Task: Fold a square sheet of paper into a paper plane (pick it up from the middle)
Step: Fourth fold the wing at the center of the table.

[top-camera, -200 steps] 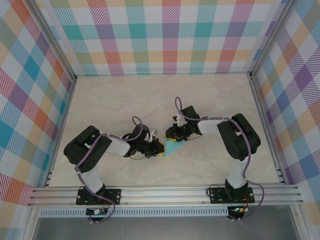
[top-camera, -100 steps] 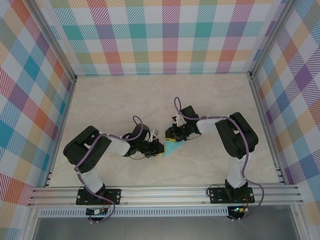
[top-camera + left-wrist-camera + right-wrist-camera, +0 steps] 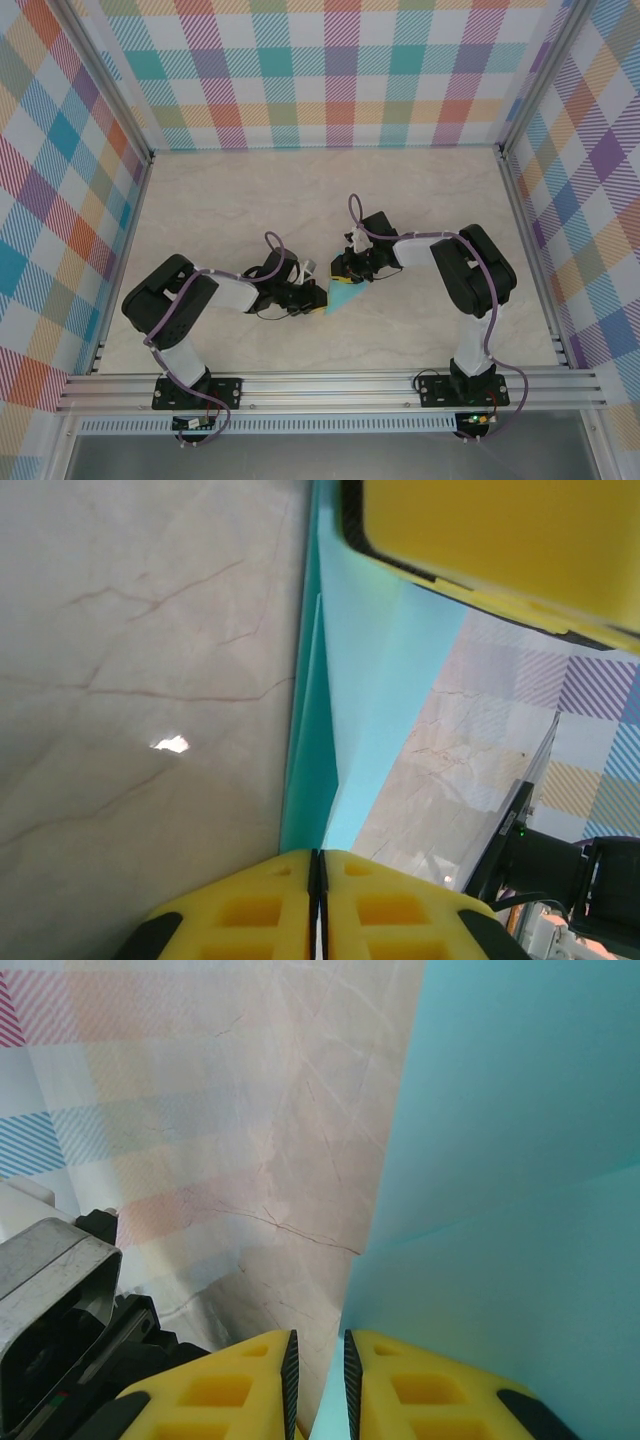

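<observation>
Left gripper [image 3: 319, 298] clamps an edge of the paper plane [image 3: 348, 297], and right gripper stands part open at the paper.

The left gripper [image 3: 318, 298] and right gripper [image 3: 343, 272] crowd the middle of the table [image 3: 300, 190], only the left one closed on the paper plane [image 3: 347, 298]. The left arm [image 3: 200, 295] and right arm [image 3: 470, 270] bar the near half. Open surface lies beyond them, up to the checked walls [image 3: 330, 80].

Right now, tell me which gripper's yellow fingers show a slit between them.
The right gripper: a dark slit parts its yellow fingers, with the paper plane reaching it. On the left gripper they press flush together.
</observation>
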Controlling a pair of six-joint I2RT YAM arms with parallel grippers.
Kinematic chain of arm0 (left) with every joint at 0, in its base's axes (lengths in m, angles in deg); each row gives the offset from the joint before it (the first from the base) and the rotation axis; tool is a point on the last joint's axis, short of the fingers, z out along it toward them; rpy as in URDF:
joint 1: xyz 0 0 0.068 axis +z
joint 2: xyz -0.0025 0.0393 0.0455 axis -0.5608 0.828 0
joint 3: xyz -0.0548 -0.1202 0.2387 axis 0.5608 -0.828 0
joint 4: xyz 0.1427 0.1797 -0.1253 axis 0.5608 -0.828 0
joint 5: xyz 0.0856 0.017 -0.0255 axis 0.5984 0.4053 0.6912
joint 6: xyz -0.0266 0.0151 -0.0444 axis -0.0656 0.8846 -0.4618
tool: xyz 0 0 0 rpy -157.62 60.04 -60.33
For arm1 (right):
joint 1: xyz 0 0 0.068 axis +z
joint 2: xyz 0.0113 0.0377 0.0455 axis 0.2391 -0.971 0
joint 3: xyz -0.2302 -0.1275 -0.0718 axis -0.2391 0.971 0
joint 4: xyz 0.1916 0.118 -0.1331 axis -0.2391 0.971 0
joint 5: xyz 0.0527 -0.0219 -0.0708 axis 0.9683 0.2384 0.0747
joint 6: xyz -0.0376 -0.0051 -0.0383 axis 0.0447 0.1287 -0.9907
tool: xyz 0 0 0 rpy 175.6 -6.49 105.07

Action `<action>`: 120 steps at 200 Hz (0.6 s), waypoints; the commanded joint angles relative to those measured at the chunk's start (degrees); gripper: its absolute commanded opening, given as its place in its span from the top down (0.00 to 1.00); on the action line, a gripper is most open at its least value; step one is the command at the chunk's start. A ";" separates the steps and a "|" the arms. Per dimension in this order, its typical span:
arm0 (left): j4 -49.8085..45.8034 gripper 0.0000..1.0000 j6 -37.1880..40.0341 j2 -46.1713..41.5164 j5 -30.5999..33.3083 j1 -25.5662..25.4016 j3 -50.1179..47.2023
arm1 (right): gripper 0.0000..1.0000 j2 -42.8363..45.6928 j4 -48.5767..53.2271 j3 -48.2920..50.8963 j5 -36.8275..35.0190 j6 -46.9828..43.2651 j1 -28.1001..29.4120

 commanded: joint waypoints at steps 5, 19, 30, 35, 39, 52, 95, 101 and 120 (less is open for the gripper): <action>-5.27 0.95 1.99 -1.88 0.35 0.74 -1.02 | 0.78 -2.51 0.92 2.00 -2.89 -1.20 0.23; -5.61 0.98 2.06 -1.74 0.43 0.57 -1.03 | 0.78 -2.68 0.93 2.29 -3.15 -1.20 0.27; -6.25 0.99 1.97 -1.14 0.55 0.45 -0.85 | 0.78 -3.00 0.77 2.47 -3.23 -1.15 0.34; -6.36 0.99 1.99 -0.79 0.46 0.39 -0.84 | 0.78 -3.16 0.70 2.54 -3.24 -1.11 0.28; -6.28 1.00 1.91 -0.49 0.44 0.30 -0.84 | 0.78 -3.28 0.81 2.53 -3.35 -1.18 0.30; -6.44 1.00 1.52 0.35 0.51 0.14 -1.02 | 0.78 -3.72 0.85 2.68 -3.66 -1.12 0.29; -8.40 0.96 2.09 1.81 -0.39 -0.13 -0.31 | 0.78 -4.35 0.82 3.82 -4.47 -1.04 0.30; -8.63 0.95 2.07 1.75 -0.59 -0.14 -0.23 | 0.78 -4.27 0.71 4.02 -4.56 -1.11 0.30; -9.23 0.95 2.14 0.91 -1.30 -0.14 -0.23 | 0.78 -4.24 0.86 4.39 -4.74 -1.29 0.30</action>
